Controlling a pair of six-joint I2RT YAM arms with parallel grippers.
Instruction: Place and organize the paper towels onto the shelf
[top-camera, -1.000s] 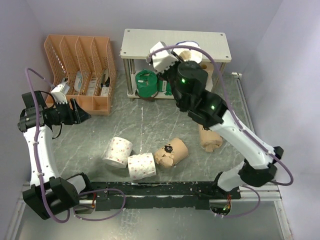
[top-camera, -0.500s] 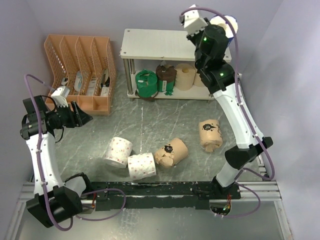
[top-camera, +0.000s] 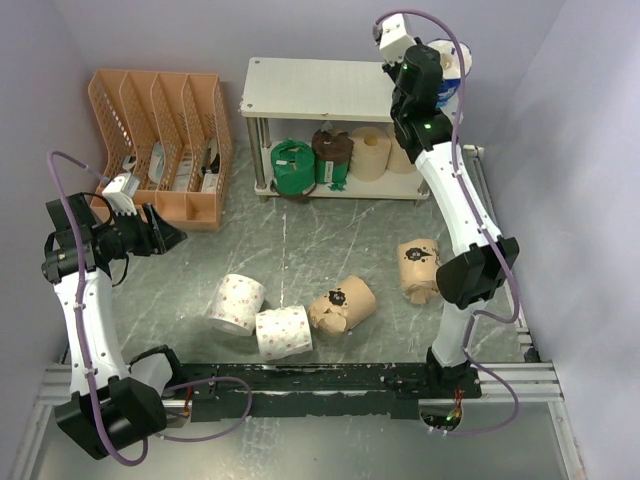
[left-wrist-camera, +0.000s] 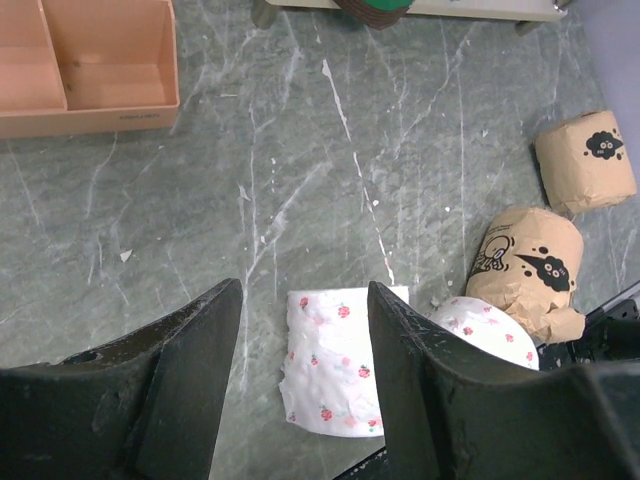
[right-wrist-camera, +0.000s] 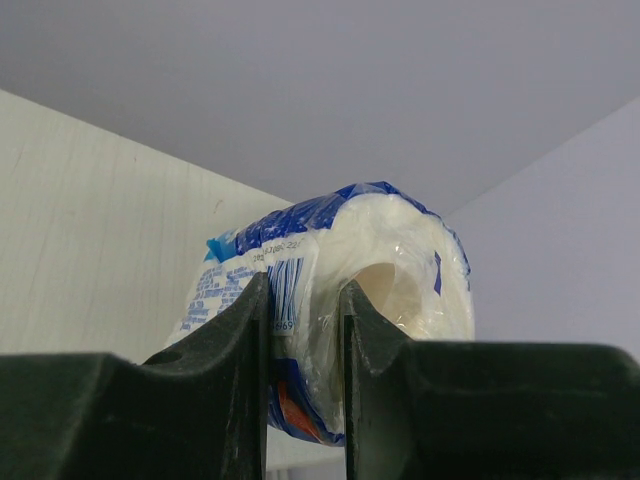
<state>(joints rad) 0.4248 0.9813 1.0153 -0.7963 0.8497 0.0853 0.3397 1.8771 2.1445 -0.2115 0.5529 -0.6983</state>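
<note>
Over the right end of the shelf (top-camera: 320, 88), the right tool (right-wrist-camera: 305, 300) clamps a blue-white roll (right-wrist-camera: 400, 260); well left of the shelf, the left tool (left-wrist-camera: 303, 295) hangs spread, empty.

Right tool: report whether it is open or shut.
Shut: the right tool pinches the blue-white roll between its fingers, seen in right wrist view.

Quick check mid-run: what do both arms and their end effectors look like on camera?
The left arm and right arm have white shells, black joints and looping purple cables; the right shows green lights. The left end effector and right end effector have matte black, wedge-shaped fingers.
</note>
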